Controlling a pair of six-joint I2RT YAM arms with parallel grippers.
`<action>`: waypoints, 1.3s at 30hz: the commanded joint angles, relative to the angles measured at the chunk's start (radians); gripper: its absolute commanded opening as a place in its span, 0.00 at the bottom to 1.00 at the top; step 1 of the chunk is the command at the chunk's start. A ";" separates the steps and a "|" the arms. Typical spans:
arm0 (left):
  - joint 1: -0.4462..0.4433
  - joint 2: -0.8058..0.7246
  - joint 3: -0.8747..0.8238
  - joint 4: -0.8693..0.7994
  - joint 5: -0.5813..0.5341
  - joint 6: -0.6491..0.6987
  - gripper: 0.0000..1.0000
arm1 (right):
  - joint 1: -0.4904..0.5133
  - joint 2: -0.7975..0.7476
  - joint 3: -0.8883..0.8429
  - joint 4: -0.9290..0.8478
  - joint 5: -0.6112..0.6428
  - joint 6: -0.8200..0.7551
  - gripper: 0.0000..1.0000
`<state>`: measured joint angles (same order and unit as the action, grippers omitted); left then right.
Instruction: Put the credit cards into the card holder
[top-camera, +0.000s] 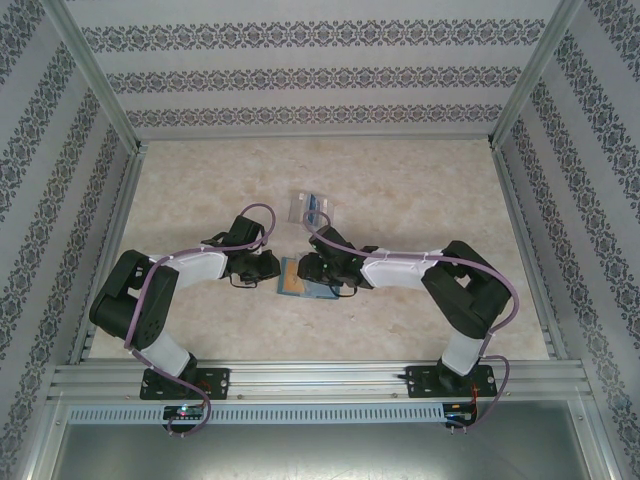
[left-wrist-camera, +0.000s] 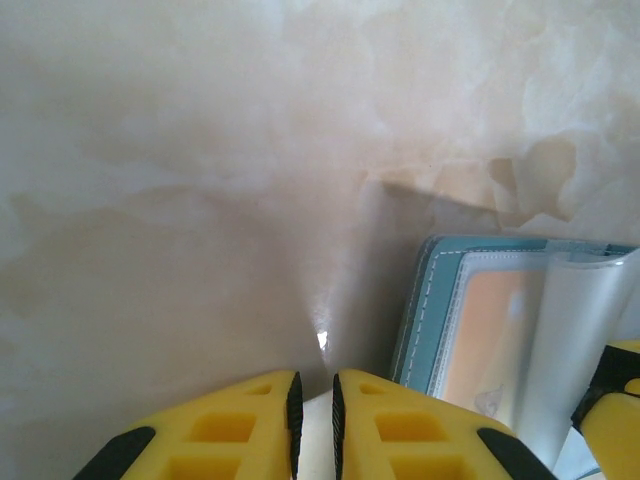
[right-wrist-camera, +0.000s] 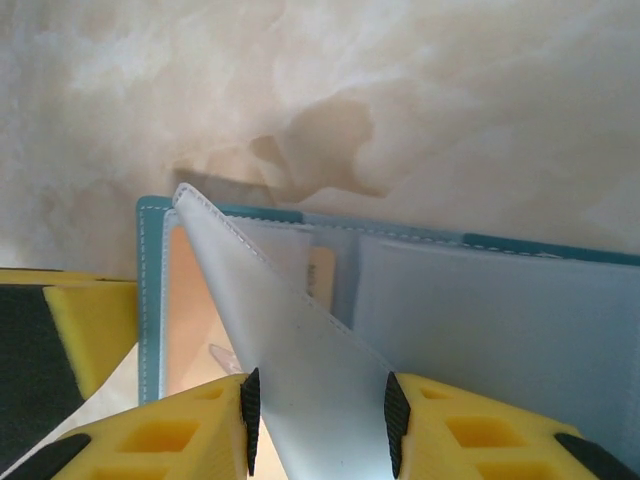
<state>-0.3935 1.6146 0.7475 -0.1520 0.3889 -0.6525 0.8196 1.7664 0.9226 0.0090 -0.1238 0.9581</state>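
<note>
A teal-edged folding wallet lies open between my two grippers, its clear sleeves showing. An orange-tan credit card sits under a sleeve on its left half. My right gripper is part open around one clear sleeve leaf, which stands lifted and tilted. Just left of the wallet, my left gripper hangs low over the table, jaws shut to a thin slit with nothing visibly held. The clear card holder lies farther back, with a blue credit card on it.
Patterned walls and metal frame rails close in the marbled tabletop. Bare table stretches to the left, right and back of the wallet. The two grippers are close together, almost tip to tip.
</note>
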 joint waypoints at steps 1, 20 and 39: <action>-0.042 0.027 -0.006 0.030 0.046 0.003 0.20 | -0.010 0.016 0.024 0.049 -0.079 -0.040 0.40; 0.024 -0.065 0.041 -0.050 0.017 0.029 0.22 | -0.019 -0.080 -0.014 0.201 -0.283 -0.119 0.39; 0.024 -0.042 0.039 -0.023 0.043 0.017 0.23 | -0.156 -0.179 -0.096 -0.089 -0.039 -0.165 0.44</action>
<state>-0.3775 1.5719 0.7757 -0.1715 0.4187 -0.6510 0.6636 1.5627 0.8295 -0.0662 -0.1619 0.7856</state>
